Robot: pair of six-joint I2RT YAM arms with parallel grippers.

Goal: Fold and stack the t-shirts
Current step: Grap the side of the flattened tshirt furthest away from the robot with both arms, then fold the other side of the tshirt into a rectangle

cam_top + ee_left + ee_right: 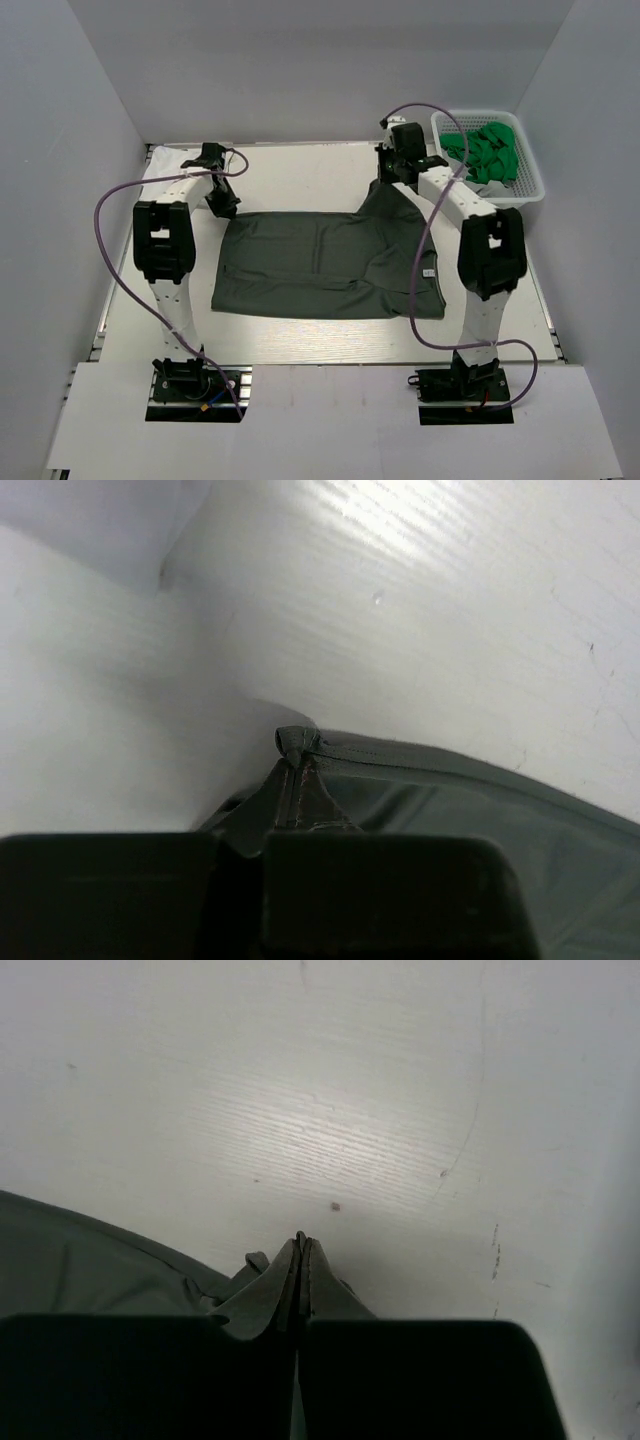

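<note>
Olive tee [310, 265] lies on the desk [300, 175]; my left hand [223, 204] and right hand [397, 182] each clench a far corner. I'd draw both toward the near edge, level and together.

The left pincer [299, 780] is clamped on a hemmed corner of the tee [480, 810], whose cloth spreads to its right; white worktop [430, 610] lies ahead.

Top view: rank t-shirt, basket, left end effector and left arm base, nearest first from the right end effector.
1. t-shirt, held by the right end effector.
2. basket, just right.
3. left end effector, far left.
4. left arm base, near-left corner.
</note>
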